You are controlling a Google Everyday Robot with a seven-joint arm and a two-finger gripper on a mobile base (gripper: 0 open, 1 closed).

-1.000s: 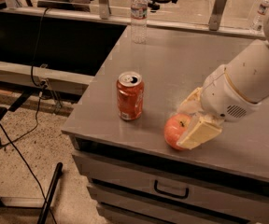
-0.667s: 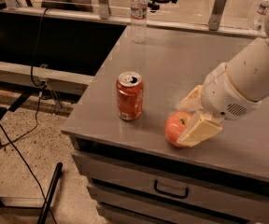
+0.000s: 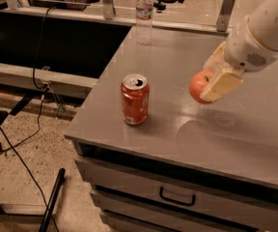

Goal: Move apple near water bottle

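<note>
The red-orange apple (image 3: 198,86) hangs in the air above the grey table (image 3: 187,62), right of the middle. My gripper (image 3: 215,74) is shut on the apple, one cream finger (image 3: 221,84) across its front and the other behind it. The white arm comes in from the upper right. The water bottle (image 3: 144,14), clear with a white cap and pale label, stands upright at the table's far left edge, well beyond the apple and to its left.
An orange-red soda can (image 3: 134,99) stands upright near the table's front left. Drawers with a handle (image 3: 176,197) sit under the tabletop. A glass partition with metal posts (image 3: 226,4) runs along the far edge. Cables lie on the floor at left.
My gripper has lifted the apple off the tabletop near the front edge and raised it up and away from the front. The can and bottle have not moved on the table.
</note>
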